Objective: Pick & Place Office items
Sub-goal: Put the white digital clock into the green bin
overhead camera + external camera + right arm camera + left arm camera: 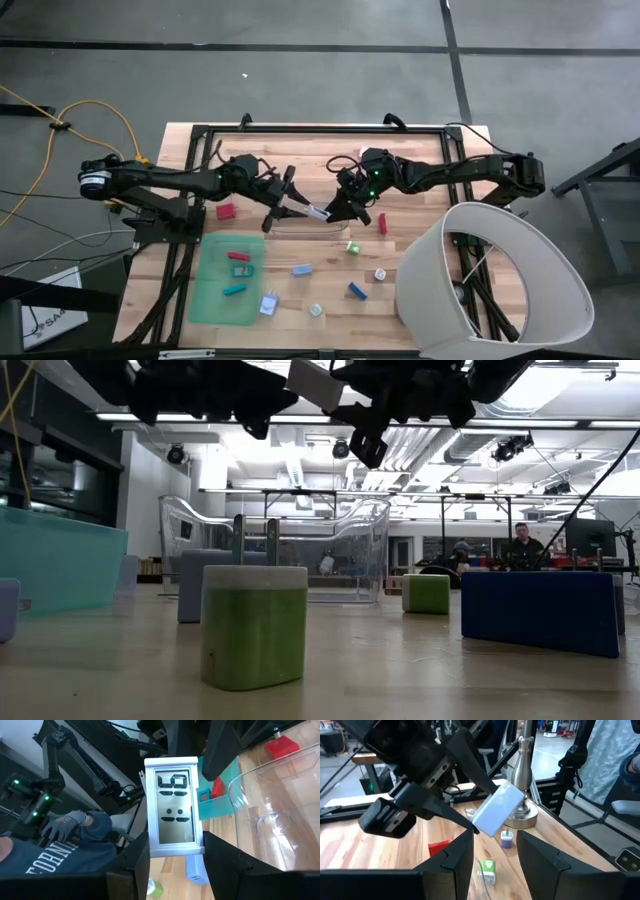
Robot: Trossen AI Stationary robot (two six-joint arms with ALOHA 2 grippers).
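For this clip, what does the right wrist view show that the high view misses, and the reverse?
Only the right wrist view: the face of the flat white item with its dark display marks, clamped in the right gripper, and a person's gloved hand beyond. Only the high view: the full spread of small pieces across the wooden table. Both: the clear rectangular plastic bin and a red block.

Two dark arms work over the table, each with one gripper: the left gripper [296,205] and the right gripper [338,208]; one white card-like item [317,212] sits between them; one clear bin [305,226] lies at six o'clock of them; one green bin [212,300] holds three pieces; two red blocks [225,211], two blue pieces [357,290], one green cube [352,247] lie on bare wood.
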